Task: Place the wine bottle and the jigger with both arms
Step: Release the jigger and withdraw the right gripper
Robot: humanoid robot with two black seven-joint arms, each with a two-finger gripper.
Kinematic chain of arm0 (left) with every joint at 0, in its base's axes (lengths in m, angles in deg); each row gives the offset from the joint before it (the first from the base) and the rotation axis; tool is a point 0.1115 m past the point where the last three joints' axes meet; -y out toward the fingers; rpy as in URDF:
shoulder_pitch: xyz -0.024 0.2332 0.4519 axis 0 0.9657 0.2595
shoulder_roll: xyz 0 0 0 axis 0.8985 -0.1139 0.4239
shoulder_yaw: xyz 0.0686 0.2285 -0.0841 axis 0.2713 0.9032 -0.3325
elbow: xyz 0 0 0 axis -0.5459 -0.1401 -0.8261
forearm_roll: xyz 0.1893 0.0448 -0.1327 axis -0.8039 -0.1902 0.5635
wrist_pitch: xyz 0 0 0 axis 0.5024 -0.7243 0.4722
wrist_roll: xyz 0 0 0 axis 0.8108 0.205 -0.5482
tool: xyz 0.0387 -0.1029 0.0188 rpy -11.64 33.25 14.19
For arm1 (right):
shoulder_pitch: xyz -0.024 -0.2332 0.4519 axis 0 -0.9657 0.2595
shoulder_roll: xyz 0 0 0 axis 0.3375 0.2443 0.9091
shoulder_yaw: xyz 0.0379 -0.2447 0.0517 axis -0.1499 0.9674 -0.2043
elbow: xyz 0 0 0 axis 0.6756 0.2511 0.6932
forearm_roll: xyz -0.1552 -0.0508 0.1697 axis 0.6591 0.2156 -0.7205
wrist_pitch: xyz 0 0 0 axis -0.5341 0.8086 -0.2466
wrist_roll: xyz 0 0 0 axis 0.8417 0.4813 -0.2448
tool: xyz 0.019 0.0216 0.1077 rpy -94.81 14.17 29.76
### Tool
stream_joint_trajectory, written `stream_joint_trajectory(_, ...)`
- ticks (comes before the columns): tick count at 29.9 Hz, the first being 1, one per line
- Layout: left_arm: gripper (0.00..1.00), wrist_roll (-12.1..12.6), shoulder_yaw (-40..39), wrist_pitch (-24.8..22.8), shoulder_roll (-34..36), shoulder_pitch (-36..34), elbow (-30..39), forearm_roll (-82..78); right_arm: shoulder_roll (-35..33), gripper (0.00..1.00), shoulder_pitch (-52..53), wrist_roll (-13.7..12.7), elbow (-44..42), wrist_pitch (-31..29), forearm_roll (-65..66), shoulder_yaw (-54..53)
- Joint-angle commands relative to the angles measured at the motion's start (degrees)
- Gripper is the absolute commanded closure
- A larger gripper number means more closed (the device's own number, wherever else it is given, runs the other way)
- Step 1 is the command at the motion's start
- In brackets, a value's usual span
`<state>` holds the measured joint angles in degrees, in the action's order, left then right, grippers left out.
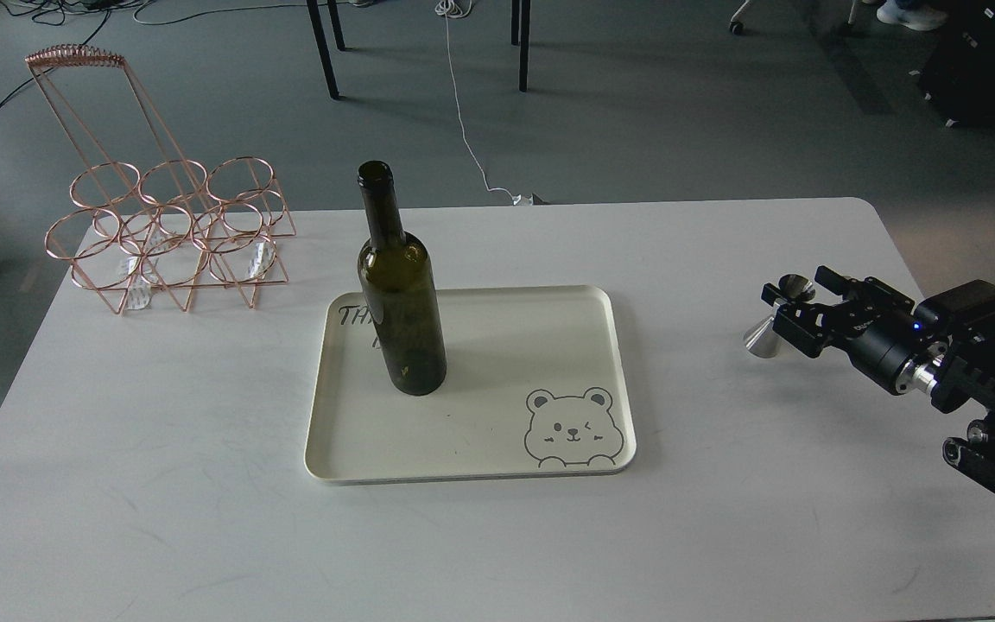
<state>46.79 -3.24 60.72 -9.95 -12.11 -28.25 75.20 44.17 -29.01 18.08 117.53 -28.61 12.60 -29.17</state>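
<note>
Jigger (776, 316) sits at the right side of the table (204, 484), upright, its long axis near vertical — and the right gripper (795, 313) has its fingers wide open at the jigger, not holding it. From there the tray (480, 466) lies to the left, well apart. On it the wine bottle (399, 302) stands upright at the rear left. No left arm shows — the right alone is placed to act.

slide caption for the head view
Dark green glass wine bottle upright on cream tray; right claw at steel jigger.
</note>
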Motion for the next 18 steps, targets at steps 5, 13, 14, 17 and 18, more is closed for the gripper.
stream_joint_trajectory(5,0.01,0.0,0.0,0.0,0.1,0.0,0.0,0.0,-6.0,0.03,2.9,0.0,8.7,0.0,-4.1,-0.1)
stream_joint_trajectory(13,0.01,0.5,0.0,0.0,0.6,-0.3,0.1,0.0,-7.5,0.03,17.1,0.0,10.8,-3.5,-16.4,-0.2)
stream_joint_trajectory(14,0.01,0.5,-0.1,0.0,0.9,-0.3,0.1,0.0,-7.3,0.03,19.0,0.0,10.6,-5.6,-19.4,-0.3)
stream_joint_trajectory(17,0.01,0.6,-0.2,0.0,2.4,-0.3,0.2,-0.1,-6.8,0.03,24.4,0.0,10.2,-11.6,-30.0,-0.3)
stream_joint_trajectory(18,0.01,0.6,-0.2,0.0,2.8,-0.4,0.4,-0.2,-6.6,0.03,25.9,0.0,10.2,-13.2,-33.4,-0.3)
